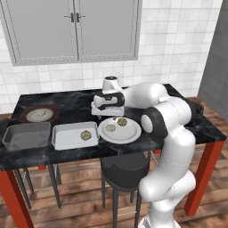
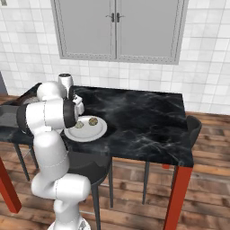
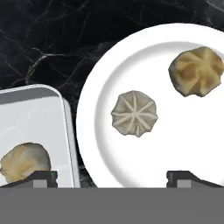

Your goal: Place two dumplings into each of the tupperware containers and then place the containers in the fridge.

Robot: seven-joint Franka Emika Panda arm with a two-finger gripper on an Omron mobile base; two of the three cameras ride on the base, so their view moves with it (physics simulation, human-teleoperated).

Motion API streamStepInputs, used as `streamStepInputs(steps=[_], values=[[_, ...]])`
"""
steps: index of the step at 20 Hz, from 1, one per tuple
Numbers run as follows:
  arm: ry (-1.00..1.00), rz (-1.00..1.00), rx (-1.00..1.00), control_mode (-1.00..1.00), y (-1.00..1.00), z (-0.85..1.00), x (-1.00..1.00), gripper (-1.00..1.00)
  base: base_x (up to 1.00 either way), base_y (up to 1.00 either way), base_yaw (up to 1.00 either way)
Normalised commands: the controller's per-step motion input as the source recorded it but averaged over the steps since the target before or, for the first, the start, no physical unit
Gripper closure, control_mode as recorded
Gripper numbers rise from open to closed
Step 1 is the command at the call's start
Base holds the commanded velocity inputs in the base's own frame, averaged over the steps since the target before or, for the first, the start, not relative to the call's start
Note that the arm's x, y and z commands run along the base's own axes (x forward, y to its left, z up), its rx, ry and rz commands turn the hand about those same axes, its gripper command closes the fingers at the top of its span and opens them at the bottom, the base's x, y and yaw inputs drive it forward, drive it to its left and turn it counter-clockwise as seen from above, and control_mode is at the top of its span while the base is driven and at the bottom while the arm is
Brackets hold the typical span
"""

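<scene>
A black marble table [image 1: 67,104] carries everything, under a grey double-door wall cabinet [image 1: 73,29]. On its near left edge lie the two tupperware containers side by side, long axes running along the table's front edge: the darker grey container [image 1: 26,136] at the far left, the lighter container [image 1: 73,136] just beside it and next to the white plate [image 1: 129,133]. A brown-rimmed plate [image 1: 39,114] sits behind the grey container with one dumpling [image 1: 41,113] on it. The gripper [image 1: 116,117] hovers above the white plate's near-left edge, pointing straight down, jaws spread wide and holding nothing. Two dumplings lie on the white plate, a paler one [image 3: 134,113] and a browner one [image 3: 196,71], pleats up; a third dumpling [image 3: 24,161] rests in the lighter container.
</scene>
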Motion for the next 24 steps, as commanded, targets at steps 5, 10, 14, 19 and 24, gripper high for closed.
streamStepInputs(steps=[5, 10, 14, 19, 24], values=[[0.00, -0.11, 0.00, -1.00, -0.44, -0.35, 0.00, -1.00, 0.00, 0.00, 0.00], [-0.01, -0.03, 0.00, -1.00, -0.03, -0.36, 0.08, -1.00, 0.00, 0.00, 0.00], [0.00, 0.00, 0.00, -1.00, -0.01, -0.24, 0.03, -1.00, 0.00, 0.00, 0.00], [0.00, 0.00, 0.00, -1.00, -0.08, -0.09, 0.00, -1.00, 0.00, 0.00, 0.00], [0.00, 0.00, 0.00, -1.00, -0.09, -0.03, 0.08, -1.00, 0.00, 0.00, 0.00]])
